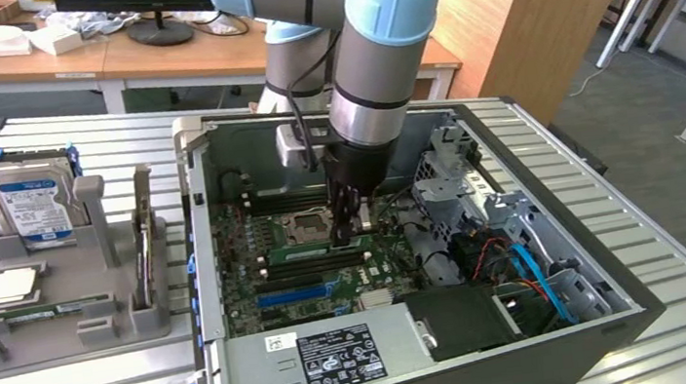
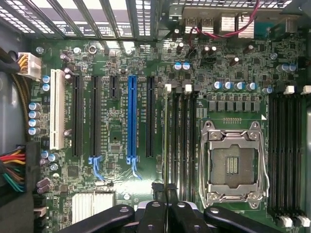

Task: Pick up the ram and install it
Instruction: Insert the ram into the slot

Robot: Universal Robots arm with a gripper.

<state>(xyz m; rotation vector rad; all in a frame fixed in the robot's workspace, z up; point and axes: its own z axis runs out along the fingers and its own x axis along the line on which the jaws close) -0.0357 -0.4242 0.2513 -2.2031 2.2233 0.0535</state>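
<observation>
Gripper [image 1: 351, 235] is down inside the open computer case [image 1: 620, 315], right over the motherboard [image 2: 119, 191]; fingers look pressed together on the ram [image 1: 311, 250], pinching it by its top edge; the stick sits level, lined up with the memory slots just beside the processor socket [image 2: 232, 167], on its near side in the exterior view; in the wrist view the ram [image 2: 167, 136] shows edge-on, between the socket and the blue slot [image 2: 131, 119]; honestly can't tell if it's seated or just above its slot; off to the exterior view's left, well apart from the case, a grey holder [image 1: 60, 340] has a hard drive [image 1: 29, 196] standing in it.
</observation>
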